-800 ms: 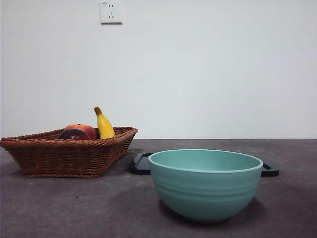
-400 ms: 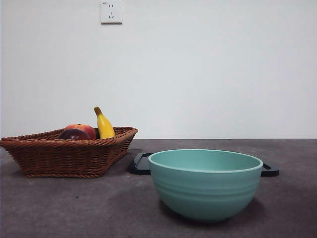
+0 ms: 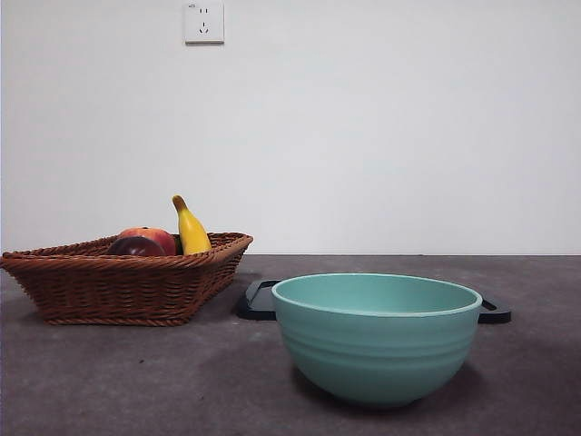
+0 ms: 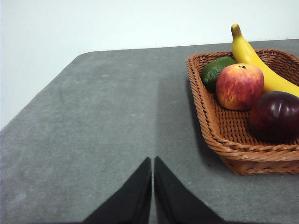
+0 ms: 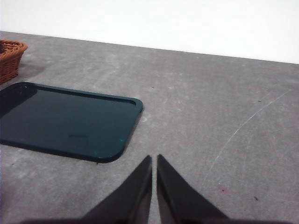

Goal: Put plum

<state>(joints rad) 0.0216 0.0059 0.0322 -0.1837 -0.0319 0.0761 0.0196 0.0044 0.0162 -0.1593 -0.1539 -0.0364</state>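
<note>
Front view shows a brown woven wicker basket (image 3: 123, 282) on the grey table (image 3: 136, 381), with no arm near it. Inside the basket lies the glossy dark maroon plum (image 4: 275, 115), touching a red-orange apple-like fruit (image 4: 239, 86); a yellow banana (image 4: 254, 60) leans behind them and a dark green oval fruit (image 4: 216, 71) sits at the basket's far corner. Beside the basket stands a pale green ceramic bowl (image 3: 377, 338), with a flat dark tray (image 5: 65, 120) behind it. No writing can be read on anything. The left hand (image 4: 153, 164) hovers over bare table beside the basket, jaws pressed together, holding nothing. The right hand (image 5: 154, 161) hangs near the tray, jaws likewise closed and empty.
</note>
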